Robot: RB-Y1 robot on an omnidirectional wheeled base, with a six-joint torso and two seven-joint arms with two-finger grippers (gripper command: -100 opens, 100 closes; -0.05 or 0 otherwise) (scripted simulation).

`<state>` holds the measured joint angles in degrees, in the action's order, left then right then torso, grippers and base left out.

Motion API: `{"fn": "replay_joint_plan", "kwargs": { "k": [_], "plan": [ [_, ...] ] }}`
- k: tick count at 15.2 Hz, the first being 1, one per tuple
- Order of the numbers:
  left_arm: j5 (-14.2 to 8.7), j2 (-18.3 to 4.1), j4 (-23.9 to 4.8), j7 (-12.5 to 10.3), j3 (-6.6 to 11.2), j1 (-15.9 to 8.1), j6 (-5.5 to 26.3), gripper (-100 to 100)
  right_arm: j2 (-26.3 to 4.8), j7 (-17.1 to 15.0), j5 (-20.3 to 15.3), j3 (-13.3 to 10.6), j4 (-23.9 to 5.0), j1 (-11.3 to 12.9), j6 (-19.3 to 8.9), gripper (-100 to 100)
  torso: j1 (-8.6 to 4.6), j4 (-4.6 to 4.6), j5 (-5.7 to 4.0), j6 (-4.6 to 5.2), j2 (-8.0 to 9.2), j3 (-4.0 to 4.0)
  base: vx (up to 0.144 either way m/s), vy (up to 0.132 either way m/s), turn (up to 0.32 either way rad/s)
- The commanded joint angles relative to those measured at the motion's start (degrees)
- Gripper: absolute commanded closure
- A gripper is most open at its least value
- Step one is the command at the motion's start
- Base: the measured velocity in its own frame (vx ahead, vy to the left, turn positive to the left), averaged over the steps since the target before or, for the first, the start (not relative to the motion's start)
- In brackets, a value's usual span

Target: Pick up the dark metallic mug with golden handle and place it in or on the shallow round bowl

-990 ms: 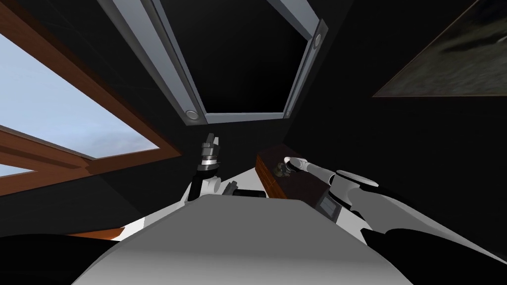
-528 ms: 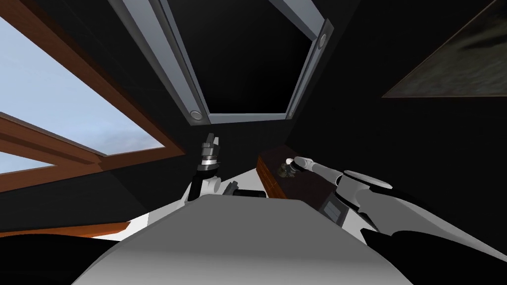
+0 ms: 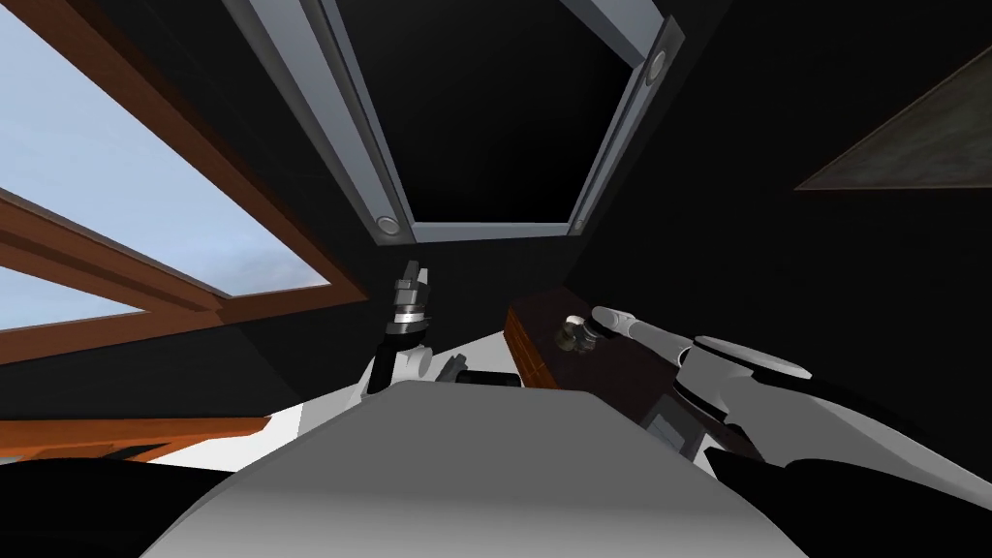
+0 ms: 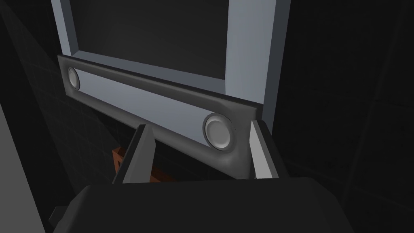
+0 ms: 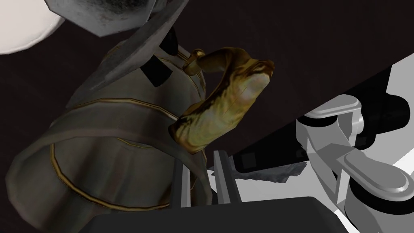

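Note:
The mug [image 5: 113,162] is dark grey with thin gold bands and a gold handle [image 5: 222,105]. It hangs tilted over the dark brown table [image 3: 536,354]. My right gripper [image 5: 198,157] is shut on the mug's wall just below the handle. From the head, the mug [image 3: 570,335] is a small shape at the tip of my right arm, above the table's far end. A white round shape [image 5: 24,28], perhaps the bowl, lies just beyond the mug, and a grey angular piece [image 5: 105,12] overlaps it. My left gripper [image 3: 415,273] stands upright in front of my chest, open and empty.
A grey-framed panel [image 3: 484,231] with round knobs stands ahead, with a black area inside it. A wooden-framed window [image 3: 145,242] runs along the left. A picture [image 3: 911,145] hangs at the right. White floor [image 3: 320,417] lies below the table.
My view has swung, sliding the window and picture sideways. The right gripper has carried the mug slightly right along the table. The left arm has not moved.

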<state>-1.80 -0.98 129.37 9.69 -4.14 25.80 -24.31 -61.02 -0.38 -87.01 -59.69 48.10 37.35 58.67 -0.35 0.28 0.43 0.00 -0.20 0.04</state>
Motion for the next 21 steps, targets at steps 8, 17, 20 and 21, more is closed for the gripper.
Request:
{"fn": "replay_joint_plan", "kwargs": {
  "k": [8, 17, 20, 21],
  "plan": [
    [0.0, 0.0, 0.0, 0.0, 0.00, 0.0, 0.0, 0, -6.5, 6.2, 3.4, 1.2, -2.5, -1.9, 2.7, 100, -0.11, 0.16, 0.18, -0.06, -0.14, 0.01, 0.027, -0.027, 0.094],
    [0.0, 0.0, 0.0, 0.0, 0.00, 0.0, 0.0, 0, -10.5, 10.3, 5.8, 2.0, -4.6, -3.0, 4.5, 100, -0.06, 0.40, 0.45, -0.22, -0.27, 0.06, 0.024, -0.024, 0.082],
    [0.0, 0.0, 0.0, 0.0, 0.00, 0.0, 0.0, 0, -10.5, 10.3, 5.8, 2.0, -4.6, -3.0, 4.5, 100, 0.07, 0.44, 0.50, -0.20, -0.20, 0.11, 0.008, -0.004, 0.010],
    [0.0, 0.0, 0.0, 0.0, 0.00, 0.0, 0.0, 0, -10.5, 10.3, 5.8, 2.0, -4.6, -3.0, 4.5, 100, 0.11, 0.45, 0.51, -0.19, -0.17, 0.14, -0.004, 0.005, -0.017]
  ]
}}
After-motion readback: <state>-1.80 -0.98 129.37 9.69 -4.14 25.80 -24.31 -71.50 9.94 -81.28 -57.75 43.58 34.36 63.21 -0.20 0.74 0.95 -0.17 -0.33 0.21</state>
